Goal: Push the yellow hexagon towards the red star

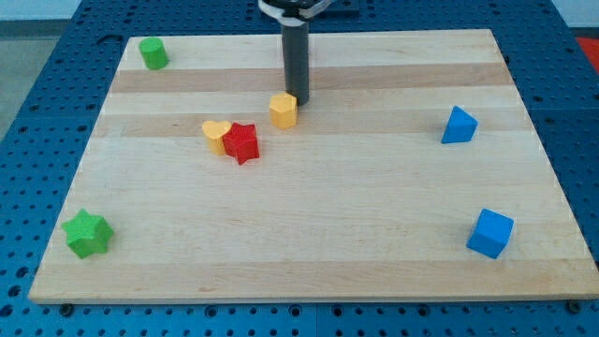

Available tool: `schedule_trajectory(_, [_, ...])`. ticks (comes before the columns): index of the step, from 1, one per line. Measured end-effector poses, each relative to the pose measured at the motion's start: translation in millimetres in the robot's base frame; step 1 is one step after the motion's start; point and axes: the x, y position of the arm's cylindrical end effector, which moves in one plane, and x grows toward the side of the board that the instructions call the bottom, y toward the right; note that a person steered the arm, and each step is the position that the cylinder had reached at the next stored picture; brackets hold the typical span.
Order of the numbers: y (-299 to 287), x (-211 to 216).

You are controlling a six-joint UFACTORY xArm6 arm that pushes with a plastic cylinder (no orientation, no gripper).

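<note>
my tip (301,100): bare rod, no pincer, holds nothing, touching yellow hexagon (284,109) on its upper-right | hexagon: toward board's top edge, near red star (241,142) | risk: off-centre push slips it past star, or nudges adjoining yellow heart (216,135)

lab bench, blue perforated table (56,94), wooden board (309,225), robot rod (296,61)

Yellow hexagon (284,109) lies near red star (241,142).
</note>
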Motion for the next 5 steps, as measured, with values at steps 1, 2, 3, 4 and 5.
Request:
schedule_trajectory(1, [-13.8,2.5])
schedule_trajectory(2, [-14.7,3.4])
schedule_trajectory(3, [-14.7,14.5])
schedule_trajectory(4, [-16.0,25.1])
schedule_trajectory(5, [-13.6,17.6])
